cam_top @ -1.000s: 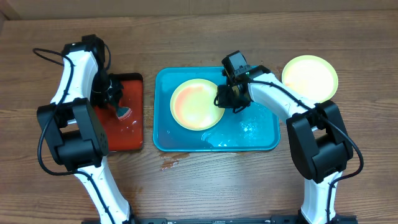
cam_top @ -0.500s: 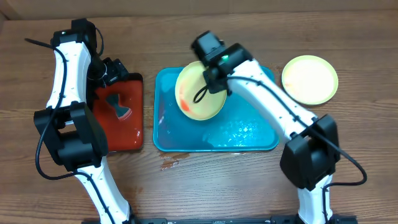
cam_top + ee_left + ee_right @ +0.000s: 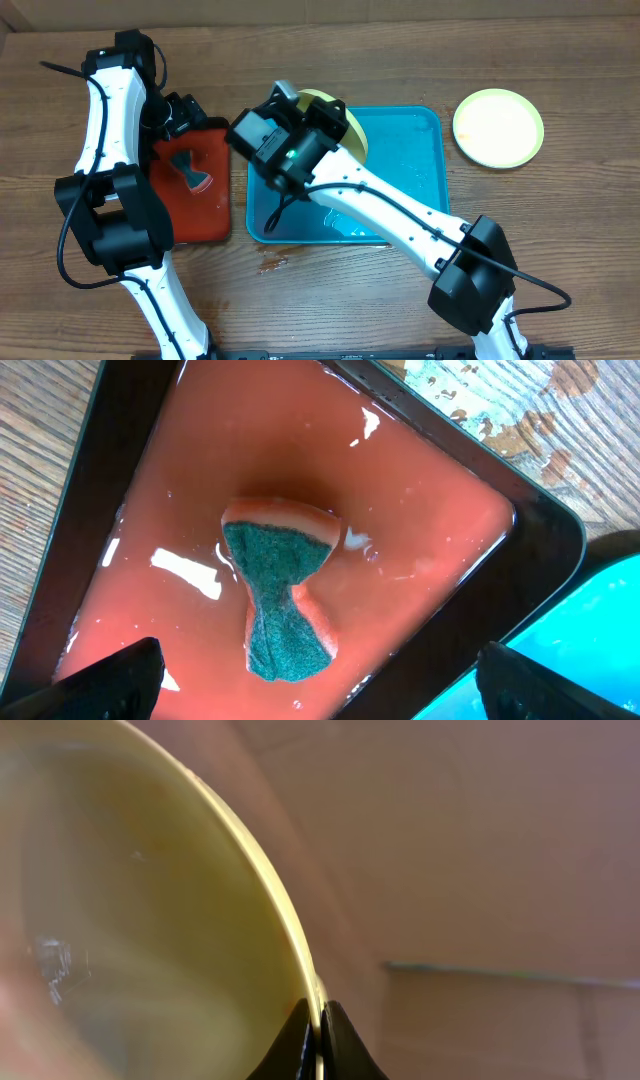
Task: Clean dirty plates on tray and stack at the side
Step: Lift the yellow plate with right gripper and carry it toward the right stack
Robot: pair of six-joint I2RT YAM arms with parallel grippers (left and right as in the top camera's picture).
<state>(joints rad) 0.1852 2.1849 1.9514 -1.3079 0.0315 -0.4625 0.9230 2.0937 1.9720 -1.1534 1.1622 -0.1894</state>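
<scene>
Pinched only at its rim by the closed right fingers, the yellow-green plate tilts above the blue tray's far left corner and may slip, while the left fingers gape open over the sponge left of that tray.

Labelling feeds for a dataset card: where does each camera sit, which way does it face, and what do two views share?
Overhead: above the table, facing straight down on blue tray, red tray, both arms.
Left wrist: on the left arm, facing down at the sponge in the red tray; open left gripper tips at bottom corners.
Right wrist: on the right arm, facing along the tilted plate; right gripper pinches its rim.
Shared: overhead and left wrist both show sponge and red tray.
</scene>
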